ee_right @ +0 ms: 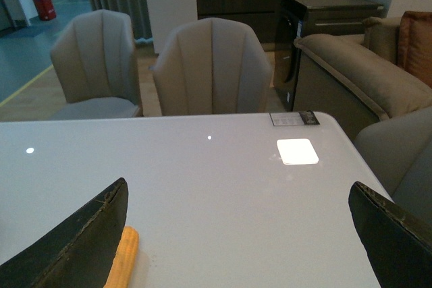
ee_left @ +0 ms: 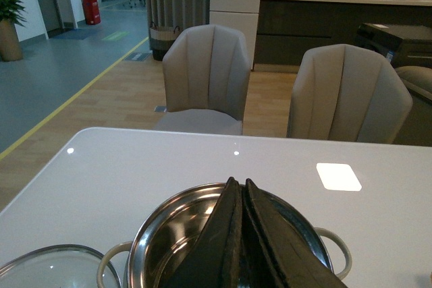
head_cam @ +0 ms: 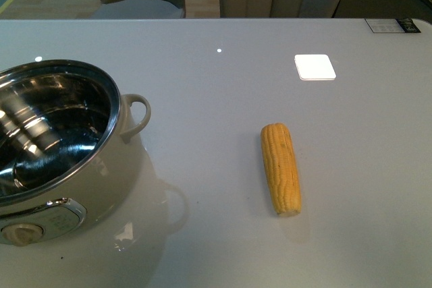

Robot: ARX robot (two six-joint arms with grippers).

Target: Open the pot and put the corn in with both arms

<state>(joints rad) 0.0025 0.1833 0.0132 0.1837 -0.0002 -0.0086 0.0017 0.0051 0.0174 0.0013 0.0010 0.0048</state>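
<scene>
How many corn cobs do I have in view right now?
1. The corn lies on the table, right of the pot and apart from it. None shows inside the pot, which is partly cropped.

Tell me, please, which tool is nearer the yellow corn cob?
Right. The right tool is held high, short of the yellow corn cob; the left tool is also held high, short of the cream-white pot.

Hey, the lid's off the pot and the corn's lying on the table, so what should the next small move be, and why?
Probably shift the right end effector over the corn, then lower it. Its jaws stand wide open, but the corn shows beside one finger, not between them. The pot is uncovered, with no corn inside.
</scene>
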